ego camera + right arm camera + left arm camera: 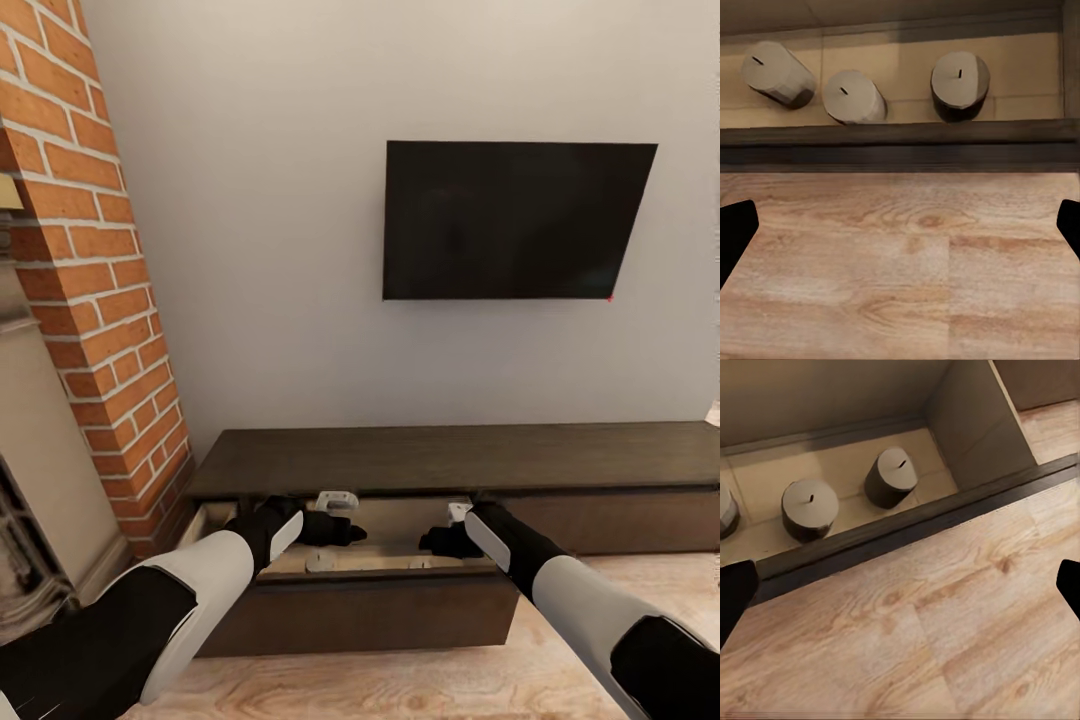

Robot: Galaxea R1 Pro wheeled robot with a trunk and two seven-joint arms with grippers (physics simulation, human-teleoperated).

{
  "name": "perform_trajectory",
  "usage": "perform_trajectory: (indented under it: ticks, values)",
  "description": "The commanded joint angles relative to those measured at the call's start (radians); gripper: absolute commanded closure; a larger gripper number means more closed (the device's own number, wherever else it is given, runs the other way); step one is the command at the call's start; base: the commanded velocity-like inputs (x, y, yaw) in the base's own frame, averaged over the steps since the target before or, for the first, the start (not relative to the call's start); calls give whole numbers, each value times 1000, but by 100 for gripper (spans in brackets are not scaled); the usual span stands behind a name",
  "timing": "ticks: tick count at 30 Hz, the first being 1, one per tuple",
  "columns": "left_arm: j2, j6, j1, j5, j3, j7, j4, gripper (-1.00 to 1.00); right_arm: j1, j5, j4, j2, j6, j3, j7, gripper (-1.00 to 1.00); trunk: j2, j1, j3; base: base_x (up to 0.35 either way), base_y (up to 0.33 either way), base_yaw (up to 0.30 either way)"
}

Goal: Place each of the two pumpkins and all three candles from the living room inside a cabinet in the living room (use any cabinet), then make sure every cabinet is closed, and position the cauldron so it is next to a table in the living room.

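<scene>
All three candles [855,96] sitting in the pulled-out cabinet [450,458] drawer [365,605], left tool [345,531] and right tool [432,542] wide open and empty at the drawer's front edge, so could easily tip one if shoved shut too hard.

Head cam: high, facing fwd/down at wall w/ TV [515,220], cabinet [450,458] below, open drawer [365,600] nearest.
L wrist cam: close above wood floor [945,637], angled obliquely into drawer.
R wrist cam: close above floor, square-on to drawer front.
Shared: all three show drawer; both wrist cams show candles [960,84] inside, plus floor.
</scene>
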Motion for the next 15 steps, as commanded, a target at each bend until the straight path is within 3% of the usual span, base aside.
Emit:
perform_trajectory:
  ticks: [1,7,15]
  values:
    - [0,4,-1,9,-7,-1,0,-100,0,-10,-3,-1,2,7,-9,-100,-8,3,-4,-266,-64,0]
    - [0,0,1,9,-7,1,11,-100,1,-10,-3,7,-3,8,-9,-100,-50,26,-23,-230,-67,0]
    - [0,-1,1,9,-7,3,14,-100,1,-10,-2,15,-5,8,-9,-100,-106,57,-48,-27,-12,0]
